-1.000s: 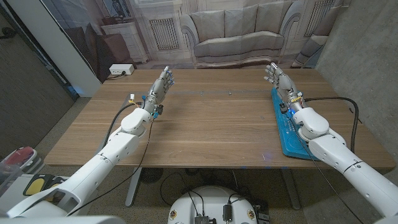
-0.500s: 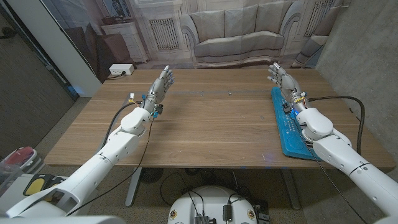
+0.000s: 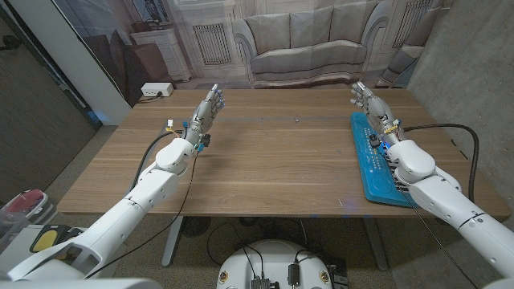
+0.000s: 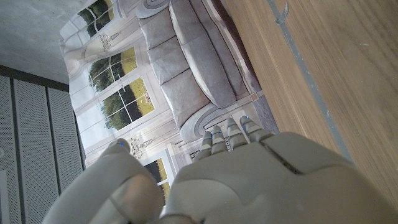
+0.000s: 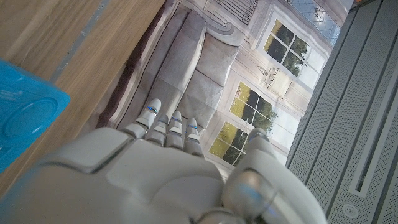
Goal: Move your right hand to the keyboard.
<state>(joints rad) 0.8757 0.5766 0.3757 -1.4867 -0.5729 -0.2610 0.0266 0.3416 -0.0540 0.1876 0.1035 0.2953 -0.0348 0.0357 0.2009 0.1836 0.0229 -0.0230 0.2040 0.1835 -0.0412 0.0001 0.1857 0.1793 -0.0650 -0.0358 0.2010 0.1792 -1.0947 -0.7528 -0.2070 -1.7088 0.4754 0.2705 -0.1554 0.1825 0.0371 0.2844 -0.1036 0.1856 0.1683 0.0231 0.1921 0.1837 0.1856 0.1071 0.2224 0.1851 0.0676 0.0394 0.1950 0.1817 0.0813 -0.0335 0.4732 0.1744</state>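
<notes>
Compared with the earlier head views, the right hand (image 3: 369, 103) is displaced slightly toward the table's right edge, its forearm now lying over the keyboard's near half. The keyboard (image 3: 372, 154) is seen as a blue slab laid lengthwise along the right edge of the table (image 3: 273, 160), reaching from the near right corner toward the far right corner. The right hand is held above the keyboard's far end, fingers extended and apart, nothing gripped; it is not in contact with the keyboard. A corner of the keyboard (image 5: 25, 115) is also seen in the right wrist view, beside the right hand (image 5: 155, 180). The left hand (image 3: 207, 110) is raised near the far left corner, fingers extended, nothing held, and unchanged in position. A sofa backdrop (image 3: 305, 44) is seen behind the far edge.
</notes>
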